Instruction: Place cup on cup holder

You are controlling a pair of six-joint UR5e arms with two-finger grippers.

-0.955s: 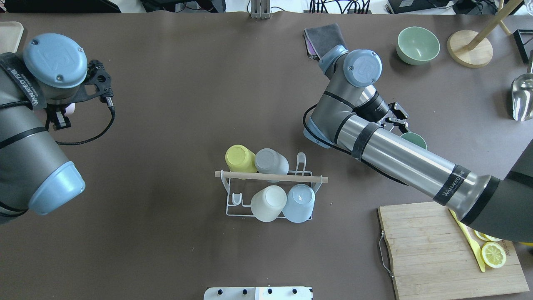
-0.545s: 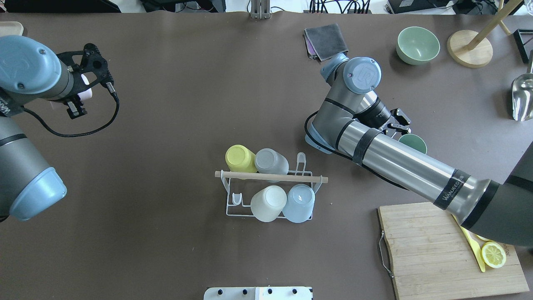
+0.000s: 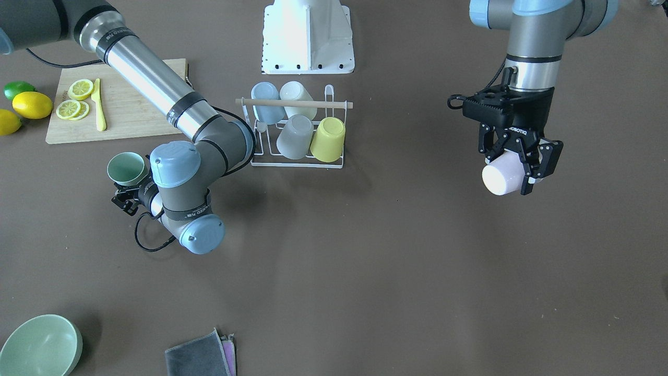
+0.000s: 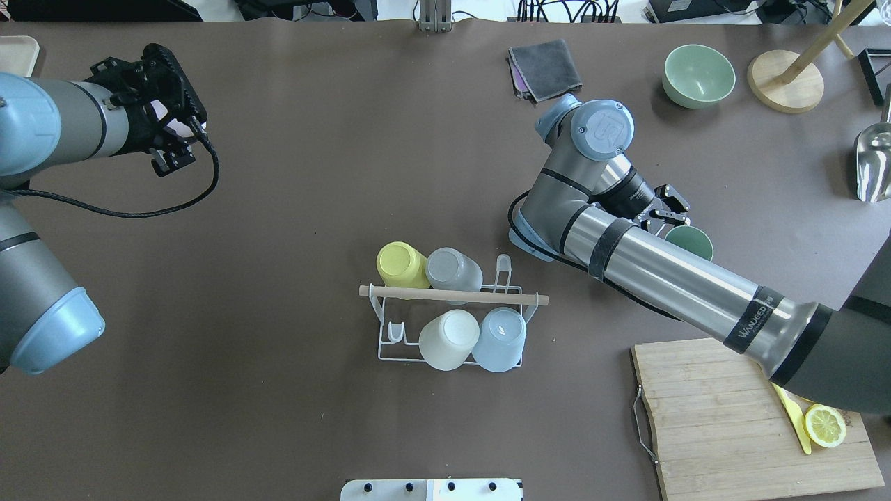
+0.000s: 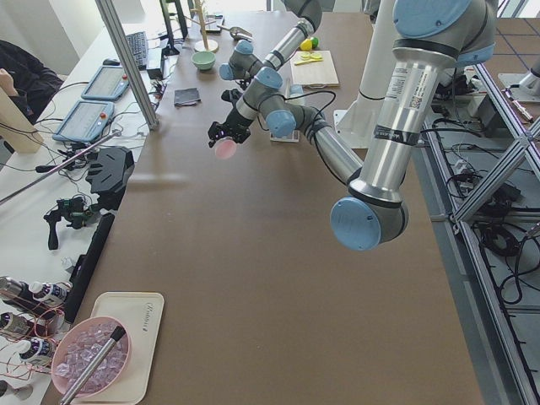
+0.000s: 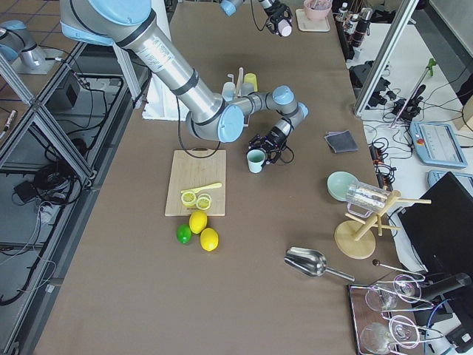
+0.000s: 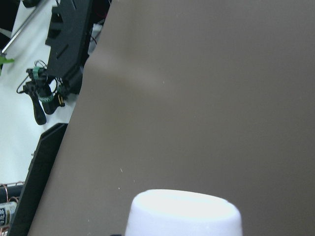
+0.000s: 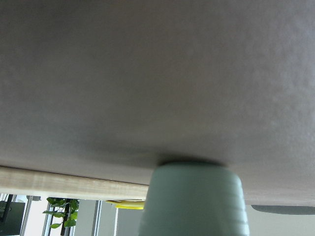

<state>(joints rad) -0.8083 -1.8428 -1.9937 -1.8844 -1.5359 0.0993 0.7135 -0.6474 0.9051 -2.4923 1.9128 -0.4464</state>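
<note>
The cup holder (image 4: 390,356), a white wire rack with a wooden rod (image 4: 452,295) across its top, stands mid-table and carries yellow (image 4: 401,264), grey (image 4: 454,269), cream (image 4: 449,339) and blue (image 4: 500,339) cups upside down. My left gripper (image 3: 516,167) is shut on a pale pink cup (image 3: 500,178) and holds it on its side above the table, far to the robot's left of the rack. My right gripper (image 4: 669,212) is open sideways around a green cup (image 4: 690,241) that stands mouth up, to the right of the rack.
A wooden cutting board (image 4: 731,424) with a lemon slice and a yellow knife lies at the front right. A green bowl (image 4: 698,75), a grey cloth (image 4: 545,68), a wooden stand base (image 4: 785,80) and a metal scoop (image 4: 873,163) sit along the far right.
My left arm has swung away from the robot and slightly inward with the pink cup, and its wrist has turned. My right gripper and the green cup have barely moved.
</note>
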